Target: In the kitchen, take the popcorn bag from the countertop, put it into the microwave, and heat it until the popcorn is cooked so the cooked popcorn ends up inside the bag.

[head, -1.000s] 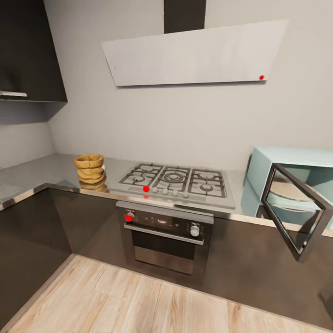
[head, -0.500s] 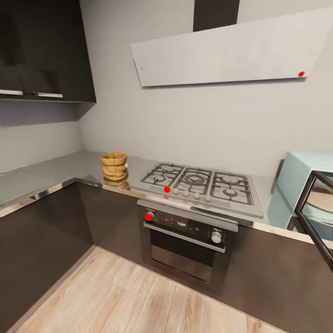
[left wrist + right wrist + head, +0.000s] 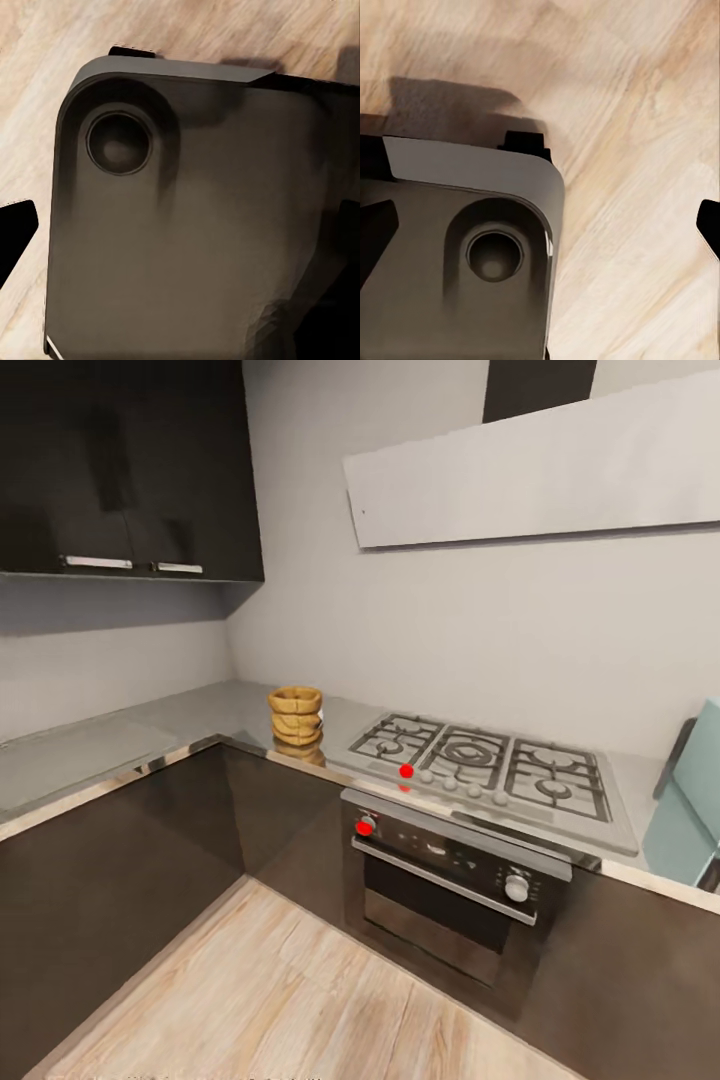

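The popcorn bag (image 3: 295,714) stands upright on the countertop (image 3: 190,717), just beside the gas hob (image 3: 490,770), on the side away from the microwave (image 3: 700,785). The base should be squared to the bag before any reach. Finger opening appears wide for both grippers.

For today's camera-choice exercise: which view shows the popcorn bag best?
The head view: the popcorn bag stands whole on the countertop, left of the gas hob. Both wrist views look down at the wood floor and robot base.
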You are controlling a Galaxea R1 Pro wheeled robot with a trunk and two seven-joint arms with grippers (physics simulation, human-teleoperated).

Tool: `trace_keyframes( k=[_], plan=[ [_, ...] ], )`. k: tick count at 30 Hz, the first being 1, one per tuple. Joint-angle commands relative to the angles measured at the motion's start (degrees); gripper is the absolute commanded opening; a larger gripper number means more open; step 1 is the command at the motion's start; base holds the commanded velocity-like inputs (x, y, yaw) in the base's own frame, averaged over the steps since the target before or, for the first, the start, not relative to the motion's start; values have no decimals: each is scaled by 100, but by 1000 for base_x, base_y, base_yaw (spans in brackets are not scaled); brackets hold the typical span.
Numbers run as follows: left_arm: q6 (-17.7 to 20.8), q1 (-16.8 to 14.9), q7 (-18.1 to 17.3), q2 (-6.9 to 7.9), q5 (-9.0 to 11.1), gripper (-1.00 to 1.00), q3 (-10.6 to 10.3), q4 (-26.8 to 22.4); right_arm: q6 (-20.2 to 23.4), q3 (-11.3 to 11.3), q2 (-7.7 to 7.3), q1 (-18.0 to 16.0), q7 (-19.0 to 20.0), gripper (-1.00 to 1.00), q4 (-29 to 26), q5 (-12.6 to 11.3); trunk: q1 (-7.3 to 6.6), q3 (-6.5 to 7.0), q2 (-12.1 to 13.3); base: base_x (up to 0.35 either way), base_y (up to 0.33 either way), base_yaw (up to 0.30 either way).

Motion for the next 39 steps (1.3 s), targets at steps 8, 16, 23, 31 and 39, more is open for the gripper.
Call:
trace_keyframes(
  k=[8, 16, 23, 31, 39],
  plan=[
    [-7, 0, -4, 4, 30, 100, -3, 9, -23, -49, -18, -8, 8, 100, 11, 42, 0, -5, -3, 33, 7, 180],
    [57, 0, -15, -2, 10, 100, -17, 22, -21, -48, -29, -8, 2, 100, 1, 51, 0, -5, -3, 285, 99, 4],
    [65, 0, -42, -2, 3, 100, -24, 24, -6, -48, -30, -8, 1, 100, 1, 54, 0, -5, -3, 308, 108, 0],
    [56, 0, -45, 5, 1, 100, -24, 16, -9, -48, -30, -8, 1, 100, 1, 51, 0, -5, -3, 310, 109, 0],
    [-8, 0, 27, -2, 86, 100, 21, -8, -8, -48, -30, -8, 1, 100, 1, 51, 0, -5, -3, 166, 58, 0]
  ],
)
